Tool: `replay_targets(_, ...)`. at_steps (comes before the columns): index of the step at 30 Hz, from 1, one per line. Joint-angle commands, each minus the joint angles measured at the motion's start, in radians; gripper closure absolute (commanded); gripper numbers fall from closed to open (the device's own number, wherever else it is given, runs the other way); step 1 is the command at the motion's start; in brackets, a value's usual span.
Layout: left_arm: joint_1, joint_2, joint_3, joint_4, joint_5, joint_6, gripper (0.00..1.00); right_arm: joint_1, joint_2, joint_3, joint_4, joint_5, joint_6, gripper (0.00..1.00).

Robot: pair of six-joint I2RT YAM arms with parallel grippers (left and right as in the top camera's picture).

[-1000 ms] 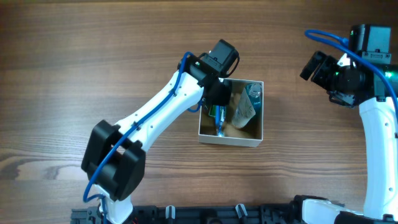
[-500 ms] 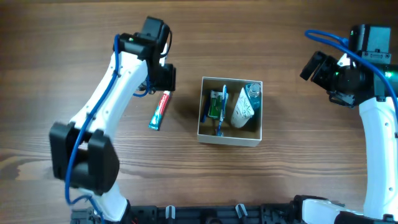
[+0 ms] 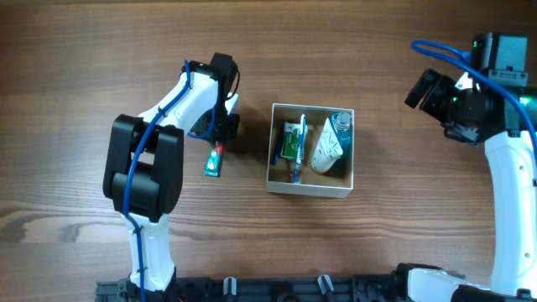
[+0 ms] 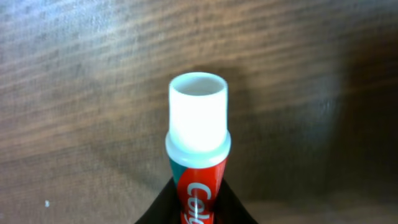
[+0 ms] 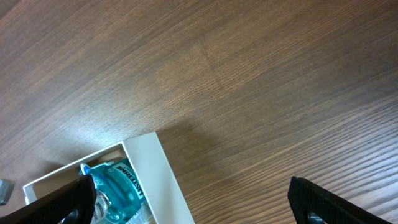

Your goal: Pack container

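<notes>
**Left claw.** The left claw [image 4: 198, 200] is clamped on the toothpaste tube [image 4: 198, 124]. In the wrist view its dark fingers [image 4: 158, 211] press against both flanks of the red body. The white cap projects beyond the fingertips, with the counter [image 3: 101, 67] directly behind it. From overhead, the tail of the tube extends out from under the claw toward the arm's base. Whether the tube rests on the counter or is raised clear of it cannot be determined.

**Container.** The container [image 3: 309, 187] sits just beside the left claw, on the side facing the other arm, and is not touching it. Five items lie inside:
- a dark blue item, a green packet [image 3: 289, 141] and a blue-and-white toothbrush [image 3: 297, 159] in the half nearer the left claw;
- a white tube [image 3: 326, 149] and a teal bottle [image 3: 341, 124] in the farther half.

**Right claw.** The right claw [image 5: 186, 202] hangs well beyond the container, on the far side from the left claw. Its fingers stand wide apart at the lower corners of its wrist view, with nothing between them. One corner of the container and the teal bottle show below it.

**Task status (assessment).** Packing appears mostly complete. Five items are stowed, and the toothpaste tube is the only item visible outside the container. The remaining steps are to carry the tube over the near wall, lower it into the free space, and release it.
</notes>
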Motion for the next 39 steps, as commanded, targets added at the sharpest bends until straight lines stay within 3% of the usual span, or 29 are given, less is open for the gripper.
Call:
replay_targets(1,0.005,0.001,-0.004,-0.073,0.008,0.005,0.96,-0.003,0.002,0.004,0.003,-0.002,0.013,0.0)
replay_targets(4,0.002,-0.051,0.082,-0.209,0.027,0.001,0.96,-0.003,0.002,0.004,0.003,-0.002,0.013,0.0)
replay_targets(7,-0.024,-0.153,0.204,-0.278,0.186,-0.006,0.96,-0.003,0.002,0.004,0.003,-0.002,0.013,0.0)
replay_targets(9,-0.067,-0.24,0.238,-0.212,0.296,-0.068,0.94,-0.003,0.002,0.004,0.003,-0.002,0.013,0.0)
replay_targets(13,-0.189,-0.294,0.232,0.01,0.3,-0.278,0.92,-0.003,0.002,0.004,0.003,-0.002,0.013,0.0)
replay_targets(19,-0.343,-0.196,0.161,0.066,0.155,-0.423,0.89,-0.003,0.002,0.004,0.003,-0.001,0.013,0.0)
replay_targets(21,-0.349,-0.183,0.161,0.067,0.117,-0.423,0.75,-0.003,0.002,0.004,0.003,-0.002,0.013,0.0)
replay_targets(23,-0.328,-0.197,0.163,0.066,0.104,-0.422,0.0,-0.003,0.002,0.004,0.003,-0.002,0.013,0.0)
replay_targets(26,-0.274,-0.267,0.164,0.026,0.104,-0.414,0.0,-0.003,0.002,0.004,0.003,-0.001,0.013,0.0)
replay_targets(30,-0.204,-0.489,0.164,-0.027,0.035,-0.414,0.0,-0.003,0.002,0.004,0.003,-0.002,0.013,0.0)
replay_targets(32,-0.212,-0.631,0.164,-0.076,-0.071,-0.414,0.0,-0.003,0.002,0.004,0.003,-0.002,0.013,0.0)
replay_targets(35,-0.222,-0.812,0.164,-0.118,-0.073,-0.414,0.0,-0.003,0.002,0.004,0.003,-0.002,0.013,0.0)
replay_targets(39,-0.222,-0.972,0.164,-0.231,-0.186,-0.414,0.0,-0.003,0.002,0.004,0.003,-0.002,0.013,0.0)
